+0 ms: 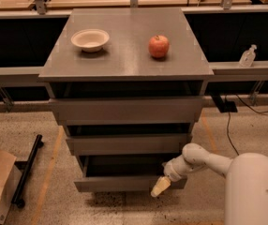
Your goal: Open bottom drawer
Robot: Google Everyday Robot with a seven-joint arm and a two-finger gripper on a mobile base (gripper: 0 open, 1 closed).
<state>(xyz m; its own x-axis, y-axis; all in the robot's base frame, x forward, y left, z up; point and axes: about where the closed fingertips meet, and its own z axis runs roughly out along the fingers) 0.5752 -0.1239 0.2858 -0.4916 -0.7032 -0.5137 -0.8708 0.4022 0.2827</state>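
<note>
White and rounded, the robot's arm [204, 159] is seen entering from five o'clock. Its cream-tipped gripper [160, 187] is placed against the front panel of the bottom drawer [120, 183], toward that panel's right end. Whether the gripper is spread or pressed together cannot be told.

The bottom drawer, a flat grey handleless front on the lowest tier of the three-drawer cabinet, is found at six o'clock in the view, just above the speckled floor [124, 210]. It is judged to be partly opened: its front is carried forward of the front above it, and a dark band of its interior is exposed behind its top edge. Only a shallow strip of that interior is shown, so a good part of the travel is judged to be left, to be pulled toward six o'clock. The panel looks plain, straight and level, and nothing can be made out inside.

At twelve o'clock from it, the medium-width grey drawer front [129, 144] and then the widest grey drawer front [127, 110] are stacked, each with a dark gap over it. Farther on, on the grey counter [124, 60], a shallow white bowl [90, 40] is set at ten o'clock and a red apple [158, 46] at two o'clock, well apart.
</note>
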